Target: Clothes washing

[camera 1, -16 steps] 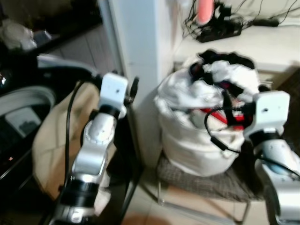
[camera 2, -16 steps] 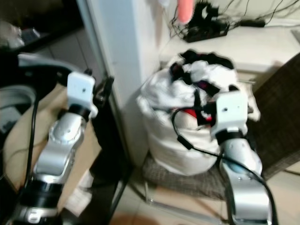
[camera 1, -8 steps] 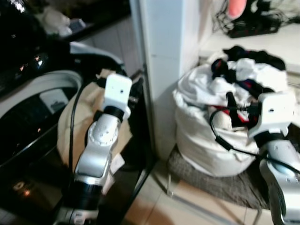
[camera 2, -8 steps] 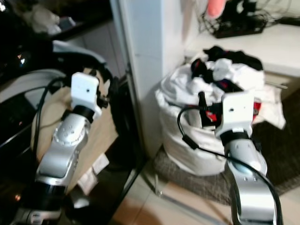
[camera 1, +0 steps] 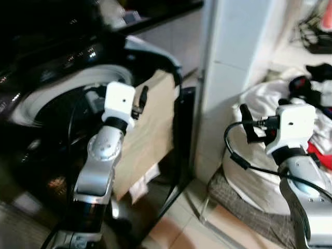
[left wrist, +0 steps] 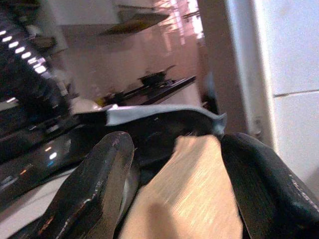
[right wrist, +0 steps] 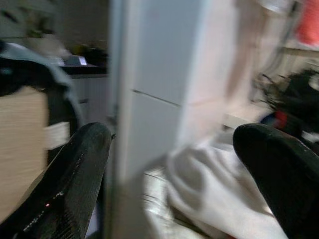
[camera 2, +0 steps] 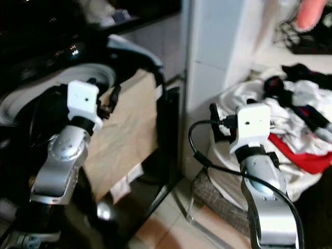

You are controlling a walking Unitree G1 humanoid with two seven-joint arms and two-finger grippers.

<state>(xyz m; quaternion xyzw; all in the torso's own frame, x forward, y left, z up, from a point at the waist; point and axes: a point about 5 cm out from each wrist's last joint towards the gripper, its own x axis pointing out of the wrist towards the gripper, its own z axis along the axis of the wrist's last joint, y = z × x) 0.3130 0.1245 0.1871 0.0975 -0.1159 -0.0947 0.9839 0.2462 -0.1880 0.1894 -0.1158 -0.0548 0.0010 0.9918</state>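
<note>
White laundry bag (camera 1: 249,166) beside right fingers (right wrist: 75,184), spread empty | left fingers (left wrist: 99,189) spread, facing tan board (left wrist: 189,199)

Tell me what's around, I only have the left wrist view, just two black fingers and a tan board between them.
Observer: Right of the white pillar, a white laundry bag heaped with clothes sits on a low stand.
Operator: Is the right tool in it?
Observer: No, the right tool is open, empty, short of the bag.
Operator: And the washer?
Observer: Its dark round door is beside your left tool, which is open.
</note>
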